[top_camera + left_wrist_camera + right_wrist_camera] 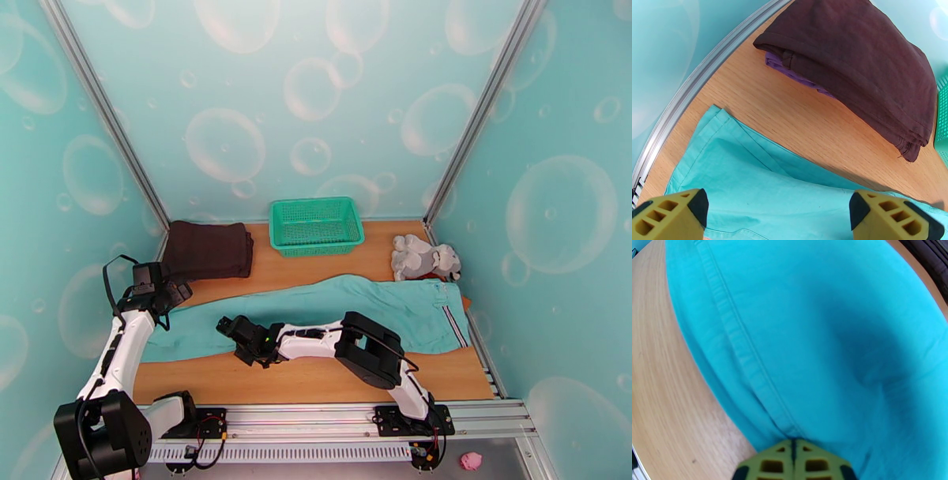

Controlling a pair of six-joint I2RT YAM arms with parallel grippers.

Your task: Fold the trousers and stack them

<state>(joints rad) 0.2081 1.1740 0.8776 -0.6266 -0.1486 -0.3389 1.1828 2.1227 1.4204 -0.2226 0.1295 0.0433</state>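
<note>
The teal trousers lie stretched across the wooden table, leg ends at the left and striped waistband at the right. My right gripper rests on the near edge of a leg. Its fingertips are pressed together on the teal cloth at a seam. My left gripper hovers at the far left by the leg ends. Its yellow fingers stand wide apart above the trouser hem, with nothing between them.
A folded dark brown garment lies at the back left, over purple cloth. A green basket stands at the back centre. A grey plush toy sits at the back right. Metal rails edge the table.
</note>
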